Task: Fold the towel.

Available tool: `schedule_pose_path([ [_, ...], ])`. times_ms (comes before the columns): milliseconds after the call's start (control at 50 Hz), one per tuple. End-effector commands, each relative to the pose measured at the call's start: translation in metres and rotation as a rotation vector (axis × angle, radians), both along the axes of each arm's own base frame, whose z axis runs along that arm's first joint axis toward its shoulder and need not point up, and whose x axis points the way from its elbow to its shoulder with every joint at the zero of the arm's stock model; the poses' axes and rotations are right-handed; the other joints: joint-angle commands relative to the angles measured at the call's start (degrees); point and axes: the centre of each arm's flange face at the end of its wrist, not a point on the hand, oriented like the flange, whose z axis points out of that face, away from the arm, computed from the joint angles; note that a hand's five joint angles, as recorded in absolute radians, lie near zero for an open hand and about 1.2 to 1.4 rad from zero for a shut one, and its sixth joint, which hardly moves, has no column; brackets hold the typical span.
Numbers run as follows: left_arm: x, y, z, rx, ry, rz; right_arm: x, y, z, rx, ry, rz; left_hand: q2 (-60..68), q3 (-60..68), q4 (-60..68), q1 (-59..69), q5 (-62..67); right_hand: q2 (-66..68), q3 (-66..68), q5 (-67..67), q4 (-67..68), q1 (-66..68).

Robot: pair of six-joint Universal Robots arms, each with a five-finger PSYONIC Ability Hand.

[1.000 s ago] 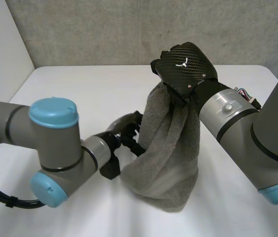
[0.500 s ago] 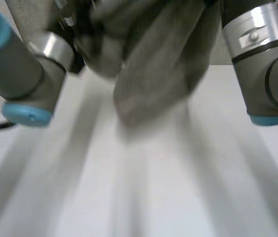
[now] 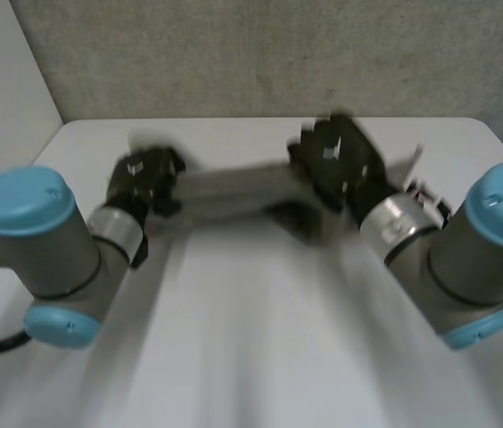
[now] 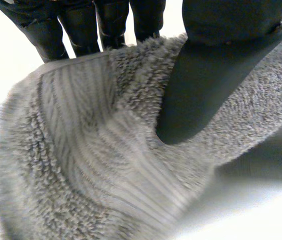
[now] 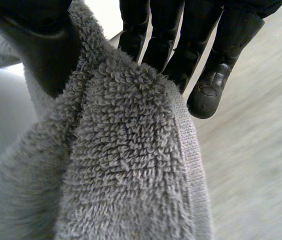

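We see the grey towel (image 3: 234, 189) lifted off the white tabletop (image 3: 251, 357) and pulled out as a roughly level band between the two robot hands. The left robot hand (image 3: 144, 174) has one end and the right robot hand (image 3: 336, 165) the other. In the head view the cloth is blurred, so we cannot tell which corners or edges are held, but a darker, bunched part hangs just below the right robot hand. From the left wrist we see that hand pinching the towel (image 4: 106, 165): its thumb (image 4: 201, 100) presses flat on the near face of the pile, and its fingers (image 4: 108, 25) pass behind the cloth's upper edge, so the towel spreads out under the palm and past the fingertips. From the right wrist we see the same kind of hold on the towel (image 5: 126, 165): the thumb (image 5: 43, 45) bears on one side of a thick fold and the fingers (image 5: 173, 45) close on the other side. The ribbed hem runs just beside the outermost fingertip, and we cannot tell whether that fingertip touches the hem.
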Motion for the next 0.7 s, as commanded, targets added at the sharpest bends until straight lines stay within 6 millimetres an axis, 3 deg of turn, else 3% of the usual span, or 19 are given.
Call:
schedule_pose_path([
  [20, 0.008, 0.015, -0.033, 0.066, -0.158, -0.013, -0.008, 0.013, -0.049, 0.116, 0.232, -0.007, 0.47, 0.45, 0.48, 0.46, 10.43, 3.33, 3.63, 17.09, 3.22, 2.37],
  [120, 0.009, 0.025, -0.036, 0.079, -0.209, -0.031, -0.013, 0.026, -0.053, 0.194, 0.294, 0.005, -7.29, -7.31, -7.28, -7.3, 2.67, 3.33, 3.63, 17.09, 3.22, 2.37],
  [160, 0.01, 0.027, -0.035, 0.082, -0.219, -0.034, -0.014, 0.03, -0.05, 0.21, 0.296, 0.009, -10.49, -10.5, -10.48, -10.5, -0.53, -4.18, -3.88, 9.59, -4.29, -5.14],
  [200, 0.011, 0.032, -0.023, 0.073, -0.216, -0.035, -0.018, 0.036, -0.039, 0.228, 0.281, 0.004, -18.35, -18.37, -18.34, -18.36, -8.39, -42.64, -42.35, -28.88, -42.75, -43.61],
  [220, 0.011, 0.032, -0.023, 0.073, -0.216, -0.035, -0.018, 0.036, -0.039, 0.228, 0.281, 0.004, -18.39, -18.41, -18.38, -18.4, -8.43, -42.86, -42.57, -29.1, -42.97, -43.83],
  [240, 0.012, 0.034, -0.017, 0.068, -0.214, -0.036, -0.02, 0.038, -0.033, 0.238, 0.259, -0.001, -23.72, -23.74, -23.71, -23.73, -13.76, -54.86, -54.56, -41.09, -54.97, -55.82],
  [300, 0.013, 0.04, -0.006, 0.059, -0.21, -0.04, -0.025, 0.04, -0.02, 0.255, 0.195, -0.019, -35.83, -35.84, -35.82, -35.84, -25.87, -62.67, -62.37, -48.91, -62.78, -63.63],
  [360, 0.014, 0.046, 0.009, 0.028, -0.196, -0.042, -0.03, 0.044, -0.005, 0.276, 0.118, -0.029, -46.61, -46.63, -46.6, -46.62, -36.65, -66.67, -66.37, -52.91, -66.78, -67.63],
  [440, 0.017, 0.051, 0.022, -0.002, -0.181, -0.041, -0.035, 0.048, 0.008, 0.301, 0.036, -0.042, -47.32, -47.34, -47.32, -47.33, -37.37, -66.67, -66.37, -52.91, -66.78, -67.63],
  [500, 0.02, 0.055, 0.033, -0.033, -0.168, -0.033, -0.05, 0.035, 0.018, 0.33, -0.041, -0.105, -47.33, -47.34, -47.32, -47.33, -37.37, -66.67, -66.37, -52.91, -66.78, -67.63],
  [540, 0.025, 0.059, 0.043, -0.058, -0.158, -0.024, -0.071, 0.017, 0.027, 0.351, -0.111, -0.181, -47.33, -47.34, -47.32, -47.33, -37.37, -66.67, -66.37, -52.91, -66.78, -67.63],
  [600, 0.028, 0.061, 0.047, -0.065, -0.155, -0.017, -0.08, 0.01, 0.029, 0.359, -0.129, -0.213, -46.82, -46.84, -46.81, -46.83, -36.86, -66.67, -66.37, -52.91, -66.78, -67.63],
  [700, 0.047, 0.061, 0.051, -0.062, -0.172, 0.035, -0.112, -0.006, 0.024, 0.45, -0.117, -0.329, -42.96, -42.98, -42.95, -42.97, -33.0, -66.67, -66.37, -52.91, -66.78, -67.63],
])
